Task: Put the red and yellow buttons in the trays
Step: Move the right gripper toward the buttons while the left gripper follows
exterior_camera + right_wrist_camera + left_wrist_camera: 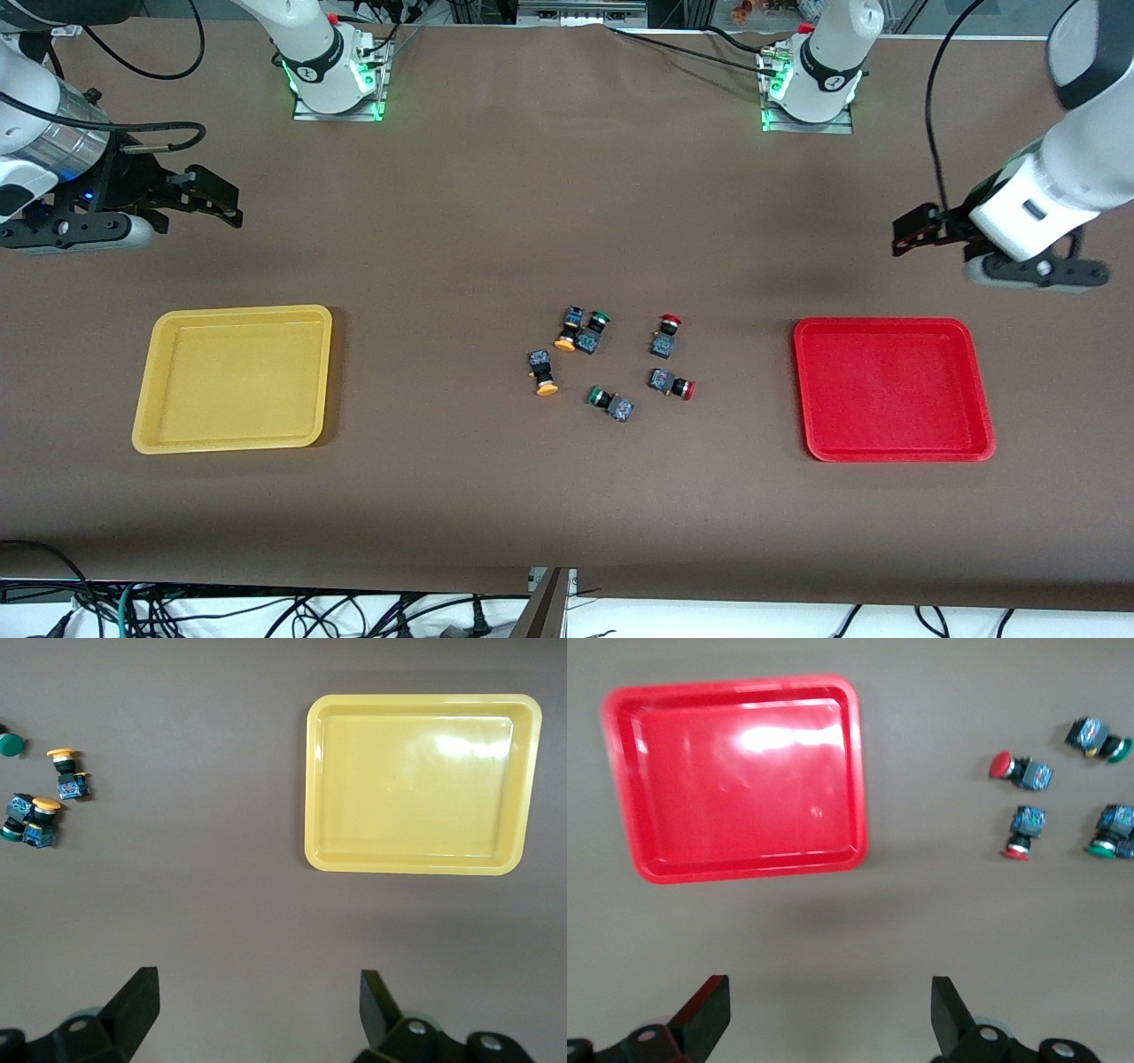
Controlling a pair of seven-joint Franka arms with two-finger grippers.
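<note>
A: Where are the buttons [671,386]?

B: Clustered mid-surface between the yellow tray [149,390] and red tray [890,452], both empty glossy plastic.

A: Handling?

B: Probably light, rigid and prone to roll on the round caps; the blocky dark bodies look the surest hold.

A: Claws?

B: Left claw [830,1019] and right claw [257,1014] both wait spread apart above bare surface.
</note>
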